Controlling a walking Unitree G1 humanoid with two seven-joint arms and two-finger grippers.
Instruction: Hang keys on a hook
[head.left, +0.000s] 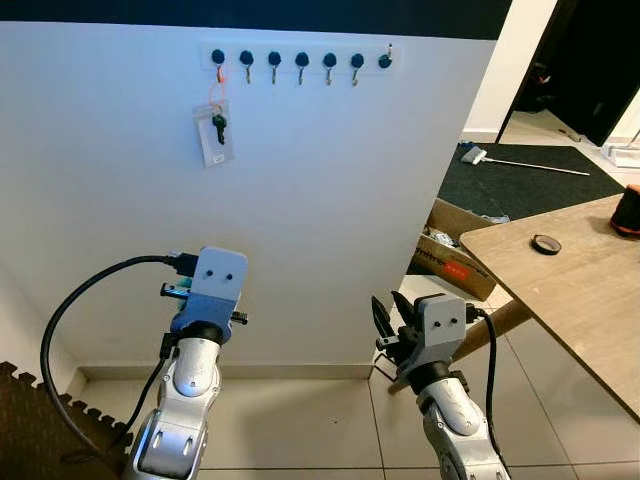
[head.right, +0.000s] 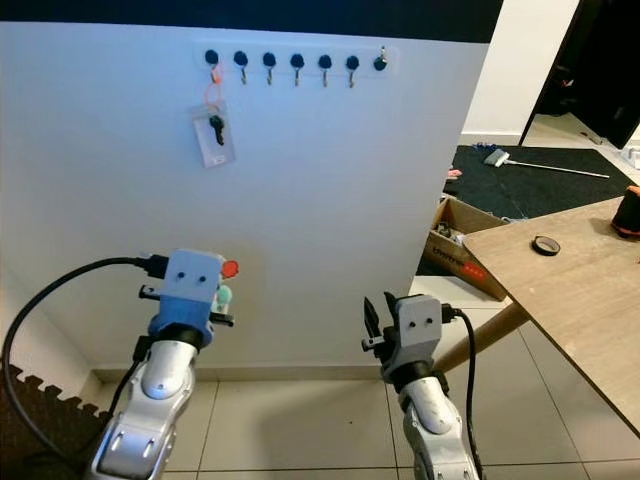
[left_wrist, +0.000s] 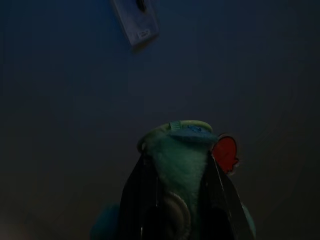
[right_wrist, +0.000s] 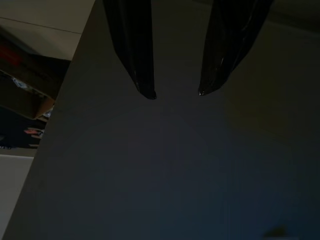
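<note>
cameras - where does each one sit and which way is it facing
Left eye: head, facing the wall; hook rail, hung key tag, both arms.
Right eye: same scene; table at right.
Left wrist: along the left gripper, shut on a teal keychain; shares the key tag with the eyes.
Right wrist: along the open right gripper, at the wall.

right gripper (right_wrist: 177, 93) with both black fingers (right_wrist: 132, 55) spread apart, aimed at a dim plain wall (right_wrist: 165, 170), cardboard box (right_wrist: 22, 97) off at the edge
</note>
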